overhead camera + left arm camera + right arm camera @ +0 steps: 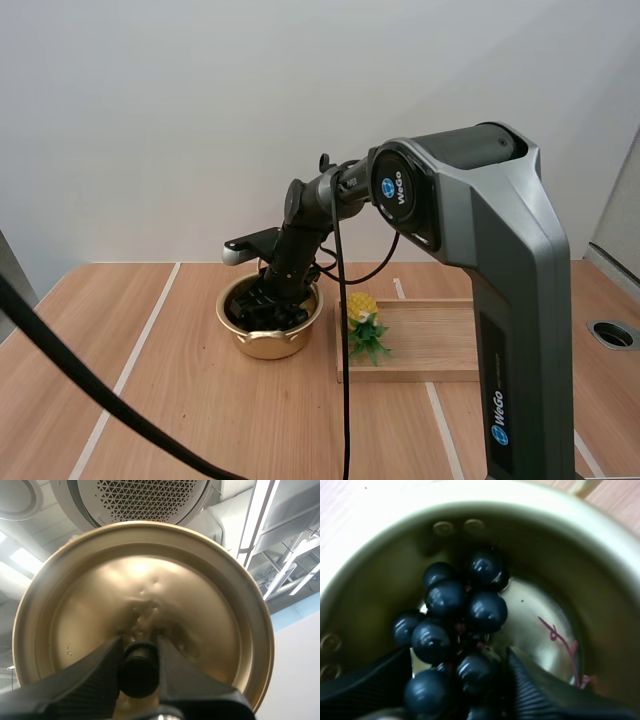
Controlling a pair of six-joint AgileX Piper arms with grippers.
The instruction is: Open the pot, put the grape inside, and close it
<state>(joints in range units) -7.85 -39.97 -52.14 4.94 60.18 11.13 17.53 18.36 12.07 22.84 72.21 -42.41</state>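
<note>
A gold pot (268,342) stands uncovered on the wooden table, left of the tray. My right gripper (268,306) reaches down inside it. In the right wrist view the pot's wall (545,545) curves around a bunch of dark grapes (447,600), low near the shiny bottom. My right gripper (459,652) has a finger on each side of the bunch and is opening. A thin red stem (560,637) lies on the pot's bottom. My left gripper (139,641) is shut on the black knob (138,672) of the gold lid (150,580), held up in the air.
A flat wooden tray (430,340) lies right of the pot. A small yellow and green toy fruit (362,320) sits at the tray's left edge. A round hole (612,334) shows in the table at the far right.
</note>
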